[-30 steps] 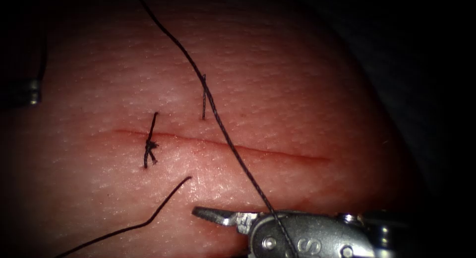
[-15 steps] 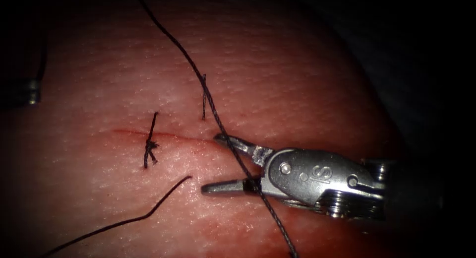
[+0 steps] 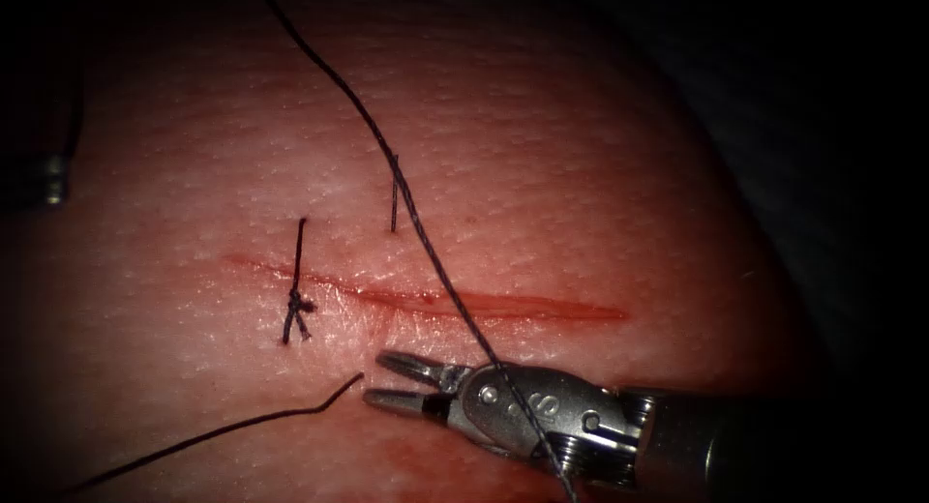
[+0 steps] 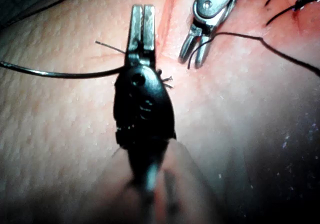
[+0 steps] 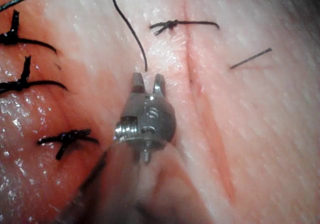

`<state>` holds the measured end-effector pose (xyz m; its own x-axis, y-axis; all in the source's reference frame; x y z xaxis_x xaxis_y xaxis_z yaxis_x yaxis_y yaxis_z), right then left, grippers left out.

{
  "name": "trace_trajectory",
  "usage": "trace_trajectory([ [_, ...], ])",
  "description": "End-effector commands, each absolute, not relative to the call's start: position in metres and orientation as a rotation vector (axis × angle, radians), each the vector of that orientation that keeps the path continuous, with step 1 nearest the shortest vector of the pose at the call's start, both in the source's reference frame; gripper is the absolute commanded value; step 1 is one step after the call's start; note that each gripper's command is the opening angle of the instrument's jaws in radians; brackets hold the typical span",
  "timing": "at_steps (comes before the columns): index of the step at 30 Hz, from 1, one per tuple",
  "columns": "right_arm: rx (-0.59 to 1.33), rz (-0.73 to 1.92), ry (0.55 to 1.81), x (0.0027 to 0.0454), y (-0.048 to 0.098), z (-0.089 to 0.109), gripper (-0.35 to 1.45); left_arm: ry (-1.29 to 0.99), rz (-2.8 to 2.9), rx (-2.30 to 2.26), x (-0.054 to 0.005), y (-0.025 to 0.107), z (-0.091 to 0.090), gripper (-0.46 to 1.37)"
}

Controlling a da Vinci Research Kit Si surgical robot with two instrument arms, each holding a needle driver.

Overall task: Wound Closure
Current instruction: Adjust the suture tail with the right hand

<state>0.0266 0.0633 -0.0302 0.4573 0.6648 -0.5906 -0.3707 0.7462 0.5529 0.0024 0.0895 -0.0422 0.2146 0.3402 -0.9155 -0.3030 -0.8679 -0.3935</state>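
Beside cut (image 3: 484, 305), knotted stitch (image 3: 296, 305), thread (image 3: 426, 251) crossing

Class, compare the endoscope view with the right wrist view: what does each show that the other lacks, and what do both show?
Endoscope: a long thread crossing the cut and running over the right tool's body. Right wrist: three further tied stitches. Both: the right gripper, open and holding nothing, a loose thread end by it, and one knotted stitch over the cut.

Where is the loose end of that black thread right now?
In the endoscope view the thread's free end lies on the tissue below the cut, just left of the right tool, whose open jaws hold nothing.
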Motion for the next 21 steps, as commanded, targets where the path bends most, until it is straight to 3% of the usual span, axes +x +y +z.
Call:
trace_trajectory([
  [1, 0.355, 0.687, 0.895, 0.0262, 0.064, -0.031, 0.20, -0.036, 1.710, -2.004, 0.0027, 0.089, -0.042, -0.35],
  [12, 0.148, 0.917, 0.874, 0.0231, 0.074, -0.036, 0.58, -0.097, 1.721, -2.002, 0.0071, 0.089, -0.043, -0.35],
  [16, 0.231, 1.035, 0.876, 0.0237, 0.076, -0.035, 0.73, -0.107, 1.715, -2.000, 0.0078, 0.089, -0.043, -0.35],
  [19, 0.288, 1.147, 0.884, 0.0250, 0.077, -0.033, 0.94, -0.100, 1.720, -2.000, 0.0078, 0.089, -0.043, -0.35],
  [21, 0.328, 1.212, 0.887, 0.0257, 0.077, -0.032, 0.97, -0.099, 1.720, -1.999, 0.0077, 0.089, -0.043, -0.35],
])
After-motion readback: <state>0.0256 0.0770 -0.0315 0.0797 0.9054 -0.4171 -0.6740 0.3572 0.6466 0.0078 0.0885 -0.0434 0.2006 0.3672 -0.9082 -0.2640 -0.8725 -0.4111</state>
